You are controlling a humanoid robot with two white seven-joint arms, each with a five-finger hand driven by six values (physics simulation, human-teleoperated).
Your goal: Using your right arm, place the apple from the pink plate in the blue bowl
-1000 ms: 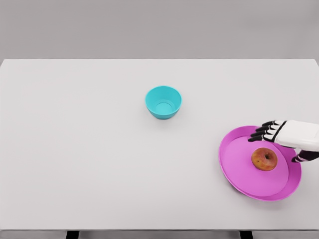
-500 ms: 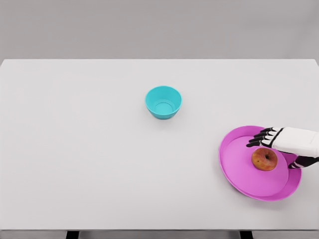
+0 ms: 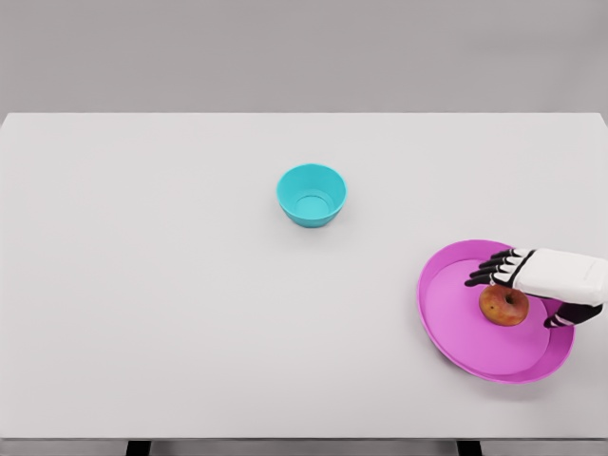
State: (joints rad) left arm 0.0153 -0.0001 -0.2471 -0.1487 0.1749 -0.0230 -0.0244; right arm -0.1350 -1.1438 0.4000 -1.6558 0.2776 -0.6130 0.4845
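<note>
**Clerk:** Item one, the apple (image 3: 503,306)?

**Checker:** Sitting on the pink plate (image 3: 454,313), right of the plate's middle, stem hollow facing up.

**Clerk:** Item two, the right hand (image 3: 537,280)?

**Checker:** Reaching in from the right edge, hovering over the apple and covering its upper rim. The dark fingers (image 3: 486,275) are stretching out leftward, slightly apart, past the apple's top; the thumb is hanging down on the apple's right side. Nothing is being clamped, and I cannot tell whether the palm is touching the fruit.

**Clerk:** Item three, the blue bowl (image 3: 312,195)?

**Checker:** Standing upright near the middle of the white table (image 3: 152,285), well apart from the plate, holding nothing.
</note>
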